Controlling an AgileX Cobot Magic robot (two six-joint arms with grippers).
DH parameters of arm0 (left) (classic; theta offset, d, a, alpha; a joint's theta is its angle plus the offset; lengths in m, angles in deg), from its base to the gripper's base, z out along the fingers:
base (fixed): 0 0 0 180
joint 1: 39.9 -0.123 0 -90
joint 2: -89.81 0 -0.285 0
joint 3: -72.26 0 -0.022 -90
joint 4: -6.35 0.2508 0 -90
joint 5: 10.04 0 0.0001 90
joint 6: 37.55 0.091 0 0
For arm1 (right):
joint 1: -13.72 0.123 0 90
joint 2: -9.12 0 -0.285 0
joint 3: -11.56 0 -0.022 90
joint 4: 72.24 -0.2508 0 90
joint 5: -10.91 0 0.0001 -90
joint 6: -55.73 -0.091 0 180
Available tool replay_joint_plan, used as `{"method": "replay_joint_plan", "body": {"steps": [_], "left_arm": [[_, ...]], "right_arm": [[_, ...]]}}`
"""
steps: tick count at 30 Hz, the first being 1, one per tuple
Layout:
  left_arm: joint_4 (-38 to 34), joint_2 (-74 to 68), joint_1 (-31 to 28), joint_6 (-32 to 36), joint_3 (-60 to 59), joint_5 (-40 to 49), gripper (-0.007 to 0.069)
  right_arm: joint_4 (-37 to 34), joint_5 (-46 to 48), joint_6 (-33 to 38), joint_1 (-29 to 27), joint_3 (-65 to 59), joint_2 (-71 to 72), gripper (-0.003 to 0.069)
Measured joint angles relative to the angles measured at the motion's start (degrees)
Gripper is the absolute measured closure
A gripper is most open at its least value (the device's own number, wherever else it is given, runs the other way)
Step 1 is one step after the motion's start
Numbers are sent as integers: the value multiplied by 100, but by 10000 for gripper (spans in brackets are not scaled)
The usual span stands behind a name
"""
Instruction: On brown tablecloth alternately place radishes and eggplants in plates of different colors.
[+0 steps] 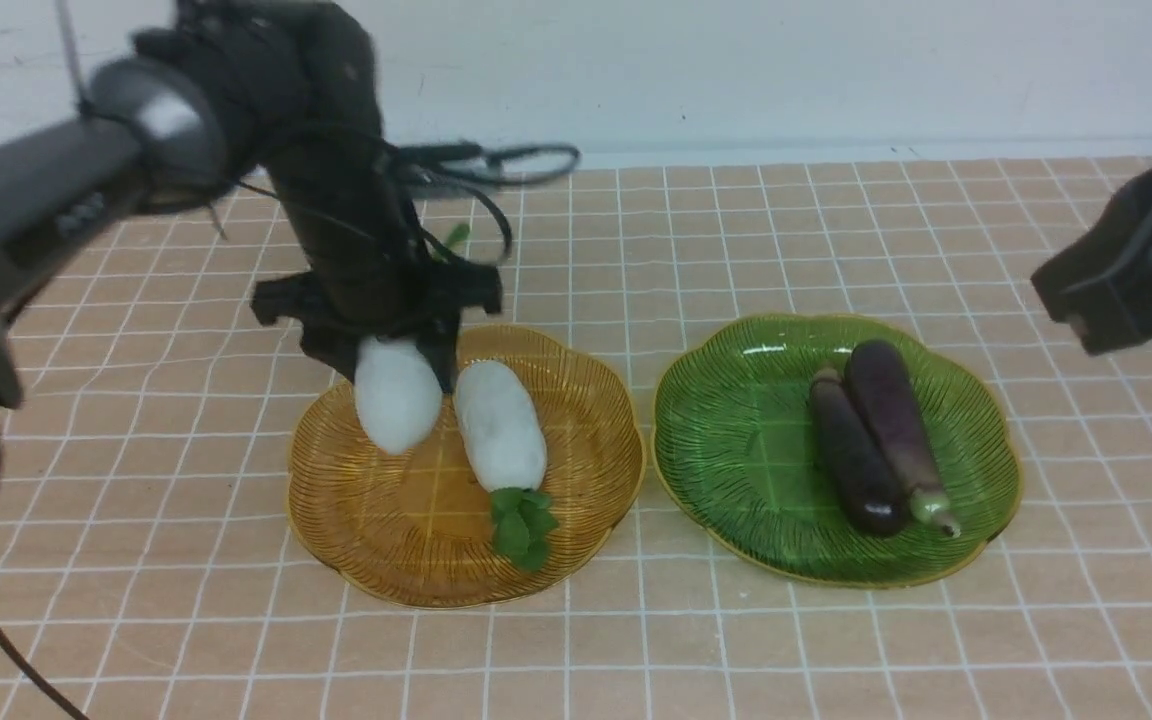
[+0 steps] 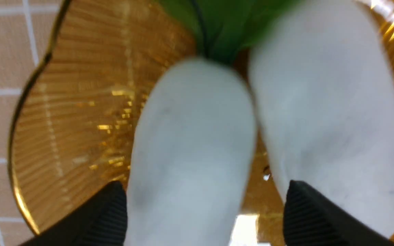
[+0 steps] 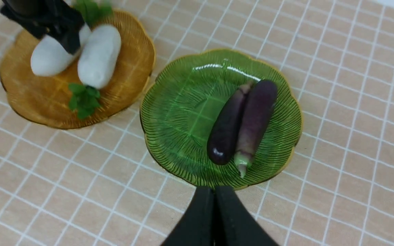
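Observation:
On the brown tablecloth (image 1: 636, 650) stand an amber plate (image 1: 386, 540) and a green plate (image 1: 736, 440). Both radishes are in the amber plate. One radish (image 1: 501, 425) lies flat, its leaves toward me. The other radish (image 1: 396, 395) (image 2: 190, 153) sits between the fingers of my left gripper (image 1: 391, 360) (image 2: 200, 218), which is open; a strip of plate shows between this radish and one finger (image 2: 306, 212). Two eggplants (image 1: 851, 450) (image 1: 896, 420) lie side by side in the green plate (image 3: 180, 119). My right gripper (image 3: 214, 194) hovers shut and empty high above the table.
The two plates almost touch at the middle of the cloth. A white wall runs behind the table's far edge. The left arm's black cables (image 1: 496, 165) loop above the amber plate. The right arm (image 1: 1126, 270) hangs at the right edge of the front view.

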Motion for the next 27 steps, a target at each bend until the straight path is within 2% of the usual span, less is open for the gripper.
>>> {"method": "replay_joint_plan", "body": {"steps": [2,4,8,9,12,15,18,27], "left_arm": [[0,0,0,128,153,0,74],[0,0,0,299,317,0,132],[0,6,0,481,430,0,347],[0,10,0,539,430,0,450],[0,12,0,579,430,0,543],[-42,52,0,605,430,0,610],[-65,98,0,605,430,0,624],[-81,139,0,645,467,6,628]], "right_arm": [[12,-298,-35,0,-636,683,676],[20,-1421,-61,0,-1646,1433,676],[90,-4153,-41,0,-3449,2154,676],[111,-4944,-34,0,-3823,2225,676],[135,-6034,-17,0,-4363,2261,676],[152,-6562,-11,0,-4540,2267,676],[153,-6832,-11,0,-4615,2278,676],[167,-6879,7,0,-4615,2285,676]]}}
